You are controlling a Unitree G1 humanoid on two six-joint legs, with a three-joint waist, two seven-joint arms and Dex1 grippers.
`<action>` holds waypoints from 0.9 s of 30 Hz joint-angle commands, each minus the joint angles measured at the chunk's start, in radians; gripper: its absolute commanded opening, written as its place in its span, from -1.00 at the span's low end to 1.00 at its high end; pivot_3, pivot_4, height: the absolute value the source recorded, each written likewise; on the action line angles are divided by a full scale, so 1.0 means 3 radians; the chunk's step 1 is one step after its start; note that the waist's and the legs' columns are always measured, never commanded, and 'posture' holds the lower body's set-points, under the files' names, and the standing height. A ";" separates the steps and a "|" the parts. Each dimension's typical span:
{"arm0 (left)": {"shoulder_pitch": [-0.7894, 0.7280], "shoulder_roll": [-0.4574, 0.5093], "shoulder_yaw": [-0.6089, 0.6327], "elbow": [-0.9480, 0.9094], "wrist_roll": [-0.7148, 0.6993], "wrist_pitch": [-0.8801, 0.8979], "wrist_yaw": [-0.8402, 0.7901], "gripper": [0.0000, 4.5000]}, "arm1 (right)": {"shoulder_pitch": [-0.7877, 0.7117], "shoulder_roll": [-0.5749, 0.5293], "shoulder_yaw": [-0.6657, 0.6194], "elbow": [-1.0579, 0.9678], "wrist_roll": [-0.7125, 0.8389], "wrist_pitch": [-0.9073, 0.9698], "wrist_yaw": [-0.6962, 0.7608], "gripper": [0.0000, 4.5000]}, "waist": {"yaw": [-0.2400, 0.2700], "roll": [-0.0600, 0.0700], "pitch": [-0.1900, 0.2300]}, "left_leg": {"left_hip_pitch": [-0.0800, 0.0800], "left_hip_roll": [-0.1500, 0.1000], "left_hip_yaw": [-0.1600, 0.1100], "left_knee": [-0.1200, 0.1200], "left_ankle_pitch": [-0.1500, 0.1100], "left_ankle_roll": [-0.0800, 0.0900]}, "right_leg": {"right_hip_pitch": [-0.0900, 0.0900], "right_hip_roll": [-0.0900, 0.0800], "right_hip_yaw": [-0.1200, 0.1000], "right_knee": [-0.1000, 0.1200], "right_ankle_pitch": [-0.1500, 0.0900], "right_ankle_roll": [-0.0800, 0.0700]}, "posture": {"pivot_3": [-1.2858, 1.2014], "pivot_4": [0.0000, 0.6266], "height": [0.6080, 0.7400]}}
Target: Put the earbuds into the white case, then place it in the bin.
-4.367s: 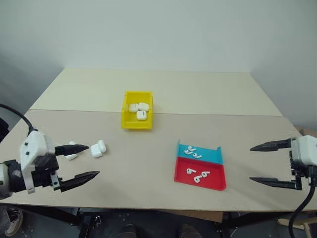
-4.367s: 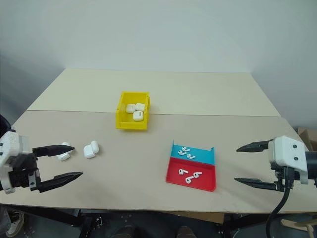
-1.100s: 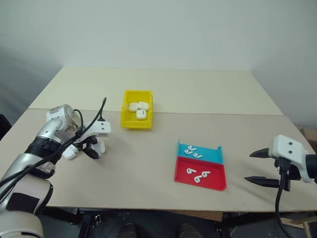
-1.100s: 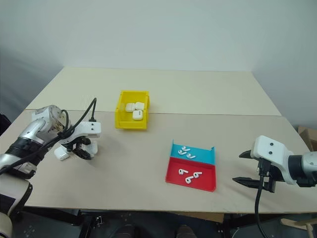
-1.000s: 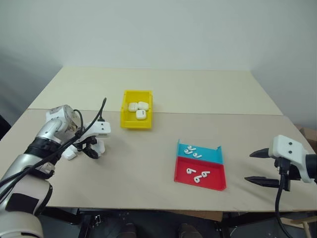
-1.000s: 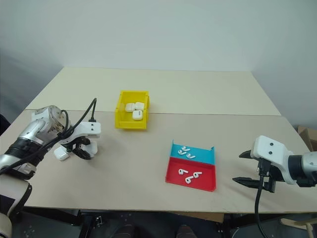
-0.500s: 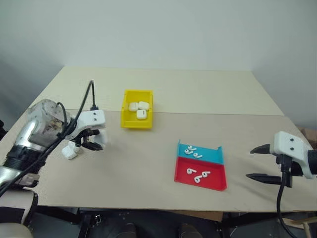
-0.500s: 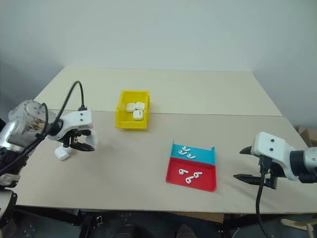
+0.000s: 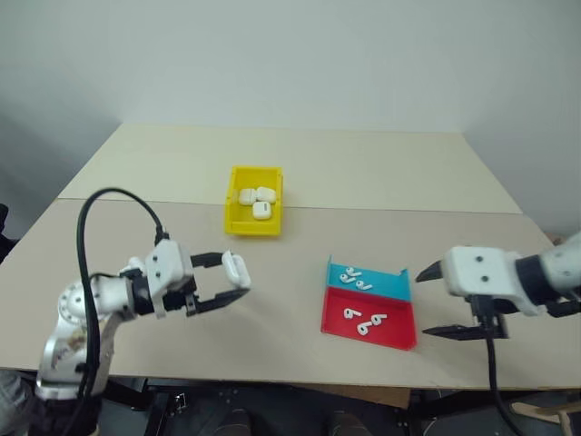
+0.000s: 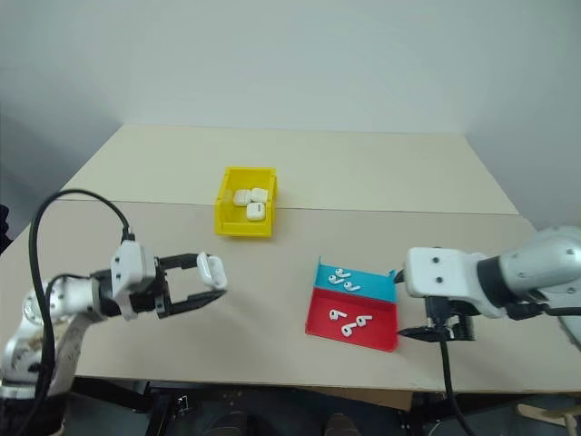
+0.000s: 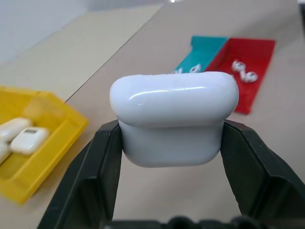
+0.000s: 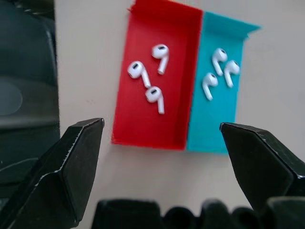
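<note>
Left gripper (image 9: 229, 283) at lower left clamping white case (image 9: 236, 270) above table (image 9: 381, 182); right gripper (image 9: 434, 302) spread wide beside red tray (image 9: 394, 332), lower right.

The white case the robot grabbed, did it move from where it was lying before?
Yes. The white case is now held up in the left end effector, carried rightward toward the red tray, below the bin.

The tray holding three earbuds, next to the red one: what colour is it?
Blue-green, a bright teal tray; it shows best in the right wrist view, side by side with the red tray.
</note>
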 commanded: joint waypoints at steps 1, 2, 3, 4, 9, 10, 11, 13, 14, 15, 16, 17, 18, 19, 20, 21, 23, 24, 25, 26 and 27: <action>0.0125 -0.0109 -0.0158 0.0069 -0.0030 -0.0546 0.0037 0.24 | -0.0344 0.0077 0.0425 0.0113 -0.0282 -0.0323 0.0228 0.84 | 0.0001 0.0000 0.0000 | 0.0002 0.0000 0.0000 0.0000 0.0000 0.0000 | 0.0000 0.0000 0.0000 -0.0001 0.0000 0.0000 | 0.03 -0.52 1.00; 0.0157 -0.0133 -0.0200 0.0106 -0.0030 -0.0621 0.0047 0.24 | -0.0424 0.0112 0.0538 0.0168 -0.0374 -0.0438 0.0295 0.75 | -0.0002 0.0000 0.0000 | 0.0003 0.0000 0.0000 0.0000 0.0000 0.0000 | 0.0002 0.0000 0.0000 -0.0001 0.0000 0.0000 | 0.03 -0.52 1.00; 0.0188 -0.0159 -0.0237 0.0132 -0.0044 -0.0672 0.0070 0.24 | -0.0498 0.0147 0.0660 0.0228 -0.0488 -0.0574 0.0368 0.60 | -0.0001 0.0000 0.0000 | 0.0004 0.0000 0.0000 0.0000 0.0000 0.0000 | 0.0002 0.0000 0.0001 -0.0001 0.0000 -0.0001 | 0.03 -0.52 1.00; 0.0213 -0.0184 -0.0268 0.0162 -0.0058 -0.0747 0.0080 0.24 | -0.0551 0.0181 0.0758 0.0287 -0.0603 -0.0706 0.0415 0.46 | -0.0003 0.0000 -0.0001 | 0.0004 0.0000 0.0001 0.0000 0.0000 0.0000 | 0.0002 0.0000 0.0001 0.0000 0.0000 -0.0001 | 0.03 -0.52 1.00; 0.0316 -0.0167 -0.0392 0.0192 -0.0089 -0.0952 0.0080 0.24 | -0.0883 0.0491 0.1228 0.0602 -0.1089 -0.0922 0.0546 0.31 | -0.0018 0.0001 -0.0001 | 0.0003 0.0000 0.0001 0.0000 0.0000 0.0000 | 0.0000 0.0001 0.0001 0.0000 0.0000 -0.0001 | 0.03 -0.52 1.00; 0.0329 -0.0164 -0.0415 0.0174 -0.0097 -0.0960 0.0099 0.24 | -0.0949 0.0562 0.1309 0.0670 -0.1177 -0.0965 0.0577 0.31 | -0.0021 0.0001 -0.0001 | 0.0003 0.0000 0.0001 0.0000 0.0000 0.0000 | 0.0000 0.0001 0.0001 0.0000 0.0000 -0.0001 | 0.03 -0.52 1.00; 0.0347 -0.0165 -0.0438 0.0147 -0.0104 -0.0966 0.0123 0.24 | -0.1014 0.0637 0.1388 0.0745 -0.1265 -0.1008 0.0600 0.31 | -0.0027 0.0001 -0.0001 | 0.0004 0.0001 0.0001 0.0000 0.0000 0.0000 | 0.0000 0.0001 0.0001 0.0001 0.0000 -0.0001 | 0.03 -0.52 1.00; 0.0376 -0.0161 -0.0487 0.0107 -0.0093 -0.0978 0.0175 0.24 | -0.1110 0.0758 0.1488 0.0872 -0.1410 -0.1084 0.0620 0.31 | -0.0022 0.0001 -0.0001 | 0.0004 0.0000 0.0001 0.0000 0.0000 0.0000 | 0.0000 0.0001 0.0001 0.0001 0.0000 -0.0001 | 0.03 -0.52 1.00; 0.0397 -0.0160 -0.0510 0.0089 -0.0082 -0.0988 0.0202 0.24 | -0.1158 0.0822 0.1526 0.0921 -0.1456 -0.1086 0.0632 0.31 | -0.0019 0.0002 -0.0001 | 0.0004 0.0000 0.0001 0.0000 0.0000 0.0000 | 0.0000 0.0001 0.0001 0.0001 0.0000 -0.0001 | 0.03 -0.52 1.00; 0.0421 -0.0156 -0.0528 0.0064 -0.0080 -0.0986 0.0229 0.24 | -0.1196 0.0874 0.1549 0.0950 -0.1477 -0.1076 0.0653 0.31 | -0.0017 0.0001 -0.0001 | 0.0004 0.0000 0.0001 0.0000 0.0000 0.0000 | 0.0000 0.0001 0.0001 0.0001 0.0000 -0.0001 | 0.03 -0.52 1.00; 0.0447 -0.0152 -0.0544 0.0031 -0.0084 -0.0974 0.0262 0.24 | -0.1228 0.0918 0.1570 0.0973 -0.1497 -0.1090 0.0675 0.31 | -0.0017 0.0001 -0.0001 | 0.0003 0.0000 0.0001 0.0000 0.0000 0.0000 | 0.0000 0.0001 0.0001 0.0000 0.0000 -0.0001 | 0.03 -0.52 1.00; 0.0473 -0.0152 -0.0562 0.0002 -0.0082 -0.0977 0.0293 0.24 | -0.1258 0.0964 0.1598 0.0997 -0.1526 -0.1103 0.0697 0.31 | -0.0015 0.0001 -0.0001 | 0.0003 0.0000 0.0001 0.0000 0.0000 0.0000 | 0.0000 0.0001 0.0001 0.0000 0.0000 -0.0001 | 0.03 -0.52 1.00; 0.0489 -0.0148 -0.0576 -0.0017 -0.0082 -0.0980 0.0318 0.24 | -0.1276 0.0994 0.1614 0.1014 -0.1550 -0.1116 0.0713 0.31 | -0.0013 0.0001 -0.0001 | 0.0003 0.0000 0.0001 0.0000 0.0000 0.0000 | 0.0000 0.0001 0.0001 0.0000 0.0000 -0.0001 | 0.03 -0.52 1.00; 0.0510 -0.0141 -0.0590 -0.0039 -0.0072 -0.0964 0.0354 0.24 | -0.1299 0.1036 0.1649 0.1042 -0.1596 -0.1140 0.0725 0.31 | -0.0009 0.0001 -0.0001 | 0.0004 0.0001 0.0001 0.0000 0.0000 0.0000 | 0.0001 0.0001 0.0001 0.0000 0.0000 -0.0002 | 0.03 -0.52 1.00; 0.0525 -0.0140 -0.0604 -0.0055 -0.0062 -0.0956 0.0389 0.24 | -0.1317 0.1075 0.1685 0.1068 -0.1641 -0.1159 0.0733 0.31 | -0.0008 0.0001 -0.0001 | 0.0003 0.0000 0.0001 0.0000 0.0000 0.0000 | 0.0000 0.0001 0.0001 0.0000 0.0000 -0.0002 | 0.03 -0.52 1.00; 0.0534 -0.0135 -0.0616 -0.0067 -0.0059 -0.0947 0.0418 0.24 | -0.1327 0.1102 0.1703 0.1086 -0.1674 -0.1173 0.0742 0.31 | -0.0009 0.0002 -0.0001 | 0.0004 0.0001 0.0001 0.0000 0.0000 0.0000 | 0.0000 0.0001 0.0001 0.0000 0.0000 -0.0002 | 0.03 -0.52 1.00; 0.0550 -0.0091 -0.0646 -0.0142 -0.0041 -0.0813 0.0510 0.24 | -0.1336 0.1151 0.1732 0.1101 -0.1713 -0.1203 0.0768 0.31 | -0.0006 0.0001 -0.0001 | 0.0004 0.0000 0.0001 0.0000 0.0000 0.0000 | 0.0001 0.0001 0.0000 0.0001 0.0000 -0.0002 | 0.03 -0.52 1.00; 0.0552 -0.0077 -0.0660 -0.0175 -0.0040 -0.0775 0.0546 0.24 | -0.1337 0.1174 0.1747 0.1091 -0.1716 -0.1208 0.0786 0.31 | -0.0006 0.0001 -0.0001 | 0.0004 0.0001 0.0001 0.0000 0.0000 0.0000 | 0.0001 0.0001 0.0000 0.0000 0.0000 -0.0002 | 0.03 -0.52 1.00; 0.0553 -0.0064 -0.0673 -0.0199 -0.0043 -0.0747 0.0583 0.24 | -0.1336 0.1198 0.1761 0.1085 -0.1726 -0.1215 0.0799 0.31 | -0.0007 0.0002 -0.0001 | 0.0004 0.0000 0.0001 0.0000 0.0000 0.0000 | 0.0001 0.0001 0.0000 0.0000 0.0000 -0.0002 | 0.03 -0.52 1.00; 0.0553 -0.0053 -0.0683 -0.0215 -0.0049 -0.0734 0.0611 0.24 | -0.1334 0.1217 0.1771 0.1085 -0.1740 -0.1224 0.0807 0.31 | -0.0007 0.0002 -0.0001 | 0.0004 0.0000 0.0001 0.0000 0.0000 0.0000 | 0.0000 0.0001 0.0000 0.0000 0.0000 -0.0002 | 0.03 -0.52 1.00; 0.0556 -0.0042 -0.0690 -0.0223 -0.0054 -0.0733 0.0629 0.24 | -0.1335 0.1236 0.1792 0.1107 -0.1792 -0.1269 0.0791 0.31 | -0.0007 0.0002 -0.0001 | 0.0004 0.0000 0.0001 0.0000 0.0000 0.0000 | 0.0000 0.0001 0.0000 0.0000 0.0000 -0.0002 | 0.03 -0.52 1.00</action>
